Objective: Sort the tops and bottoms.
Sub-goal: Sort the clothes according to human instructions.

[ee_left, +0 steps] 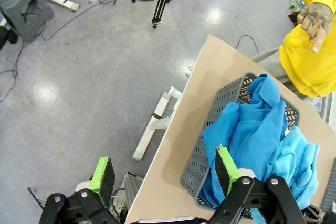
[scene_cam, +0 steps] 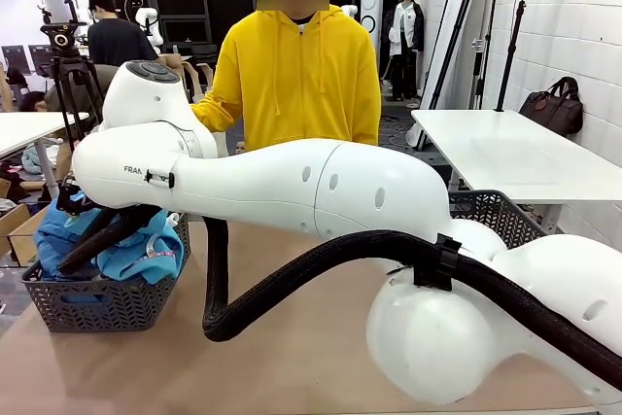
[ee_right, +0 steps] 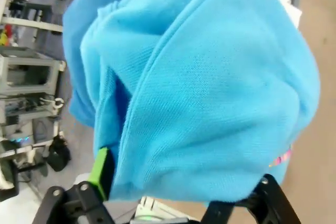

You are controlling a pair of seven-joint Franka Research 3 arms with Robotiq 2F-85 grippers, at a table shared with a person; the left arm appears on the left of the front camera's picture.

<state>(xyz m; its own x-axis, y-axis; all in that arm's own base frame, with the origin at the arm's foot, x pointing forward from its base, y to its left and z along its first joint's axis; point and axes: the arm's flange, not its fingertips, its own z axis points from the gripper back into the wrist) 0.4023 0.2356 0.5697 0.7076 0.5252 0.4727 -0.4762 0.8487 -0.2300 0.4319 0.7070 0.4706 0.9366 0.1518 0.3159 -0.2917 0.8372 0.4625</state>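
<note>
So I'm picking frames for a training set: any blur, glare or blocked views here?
Front view: sharp, but the right arm blocks most of the table. Left wrist view: crisp, with glare spots on the floor and wide-angle bending. Right wrist view: turquoise garment very close, soft and slightly blurred.

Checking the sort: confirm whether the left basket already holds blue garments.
Yes: blue garments are piled in the grey mesh basket at the table's edge.

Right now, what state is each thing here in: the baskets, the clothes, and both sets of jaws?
Left basket: heaped with blue clothes.
Turquoise garment: crumpled on the heap, between the right jaws.
Royal blue garment: draped over the left basket's rim.
Right basket: mostly hidden behind the arm; contents unclear.
Left jaws: open, holding nothing.
Right jaws: open around the turquoise garment.
</note>
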